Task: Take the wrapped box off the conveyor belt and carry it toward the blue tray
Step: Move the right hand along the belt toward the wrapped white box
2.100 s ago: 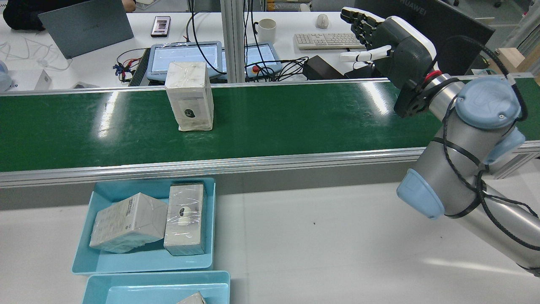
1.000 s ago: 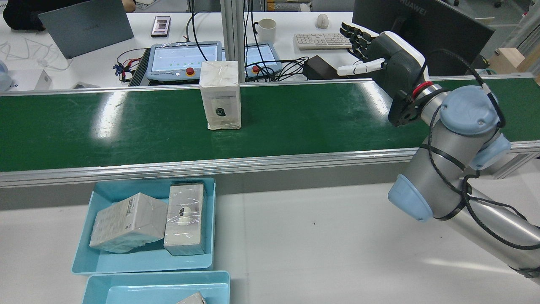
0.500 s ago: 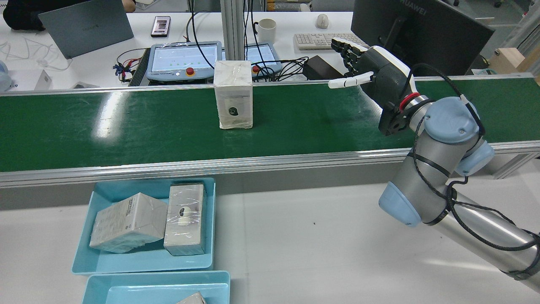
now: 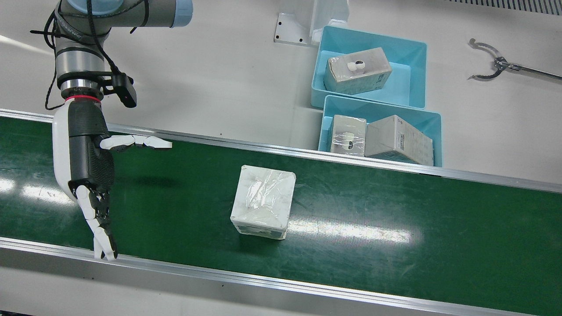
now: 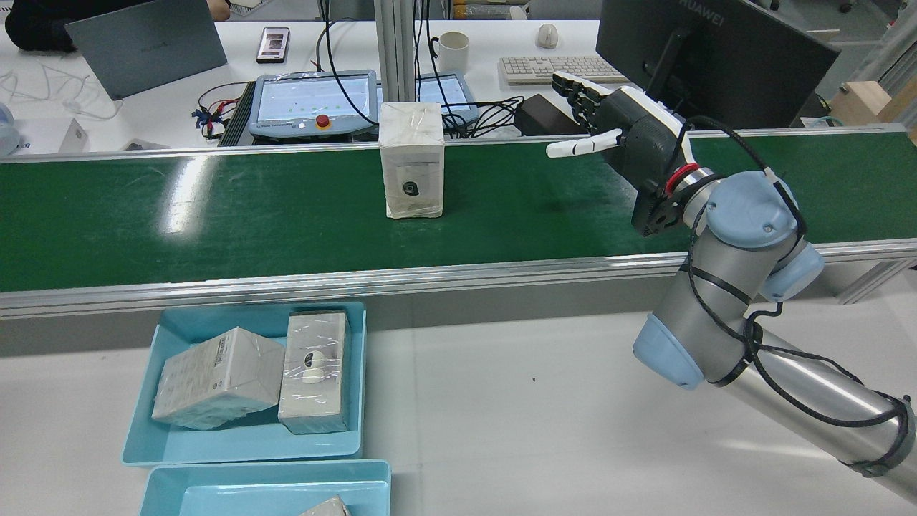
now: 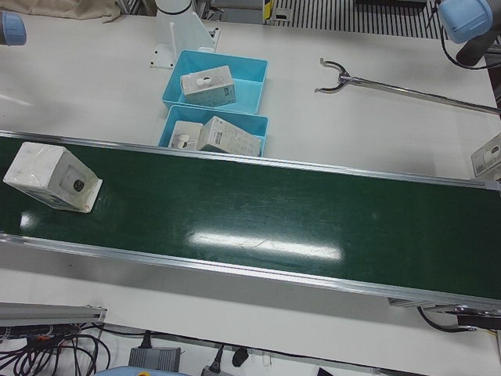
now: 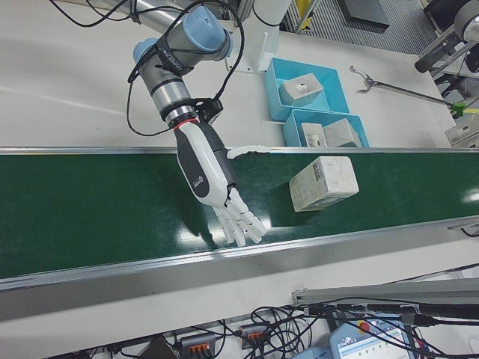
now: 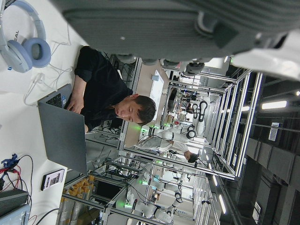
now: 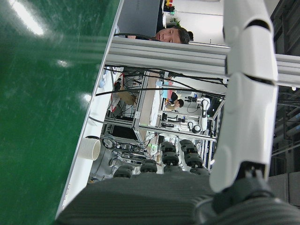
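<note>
Wrapped box [image 5: 411, 160] is standing upright mid conveyor belt [image 5: 215, 215]; right hand [image 5: 616, 125] is hovering beside it w/ fingers spread, holding nothing, bare belt between. Left hand's fingers: can't tell.

A grey laptop [image 5: 147, 44], a phone [image 5: 273, 44], a white mug [image 5: 453, 51], a keyboard [image 5: 551, 68], a mouse [image 5: 547, 35] and a black monitor [image 5: 709, 57] are seen on the desk beyond the belt. A grabber tool [image 4: 505, 66] is laid on the white table.
</note>
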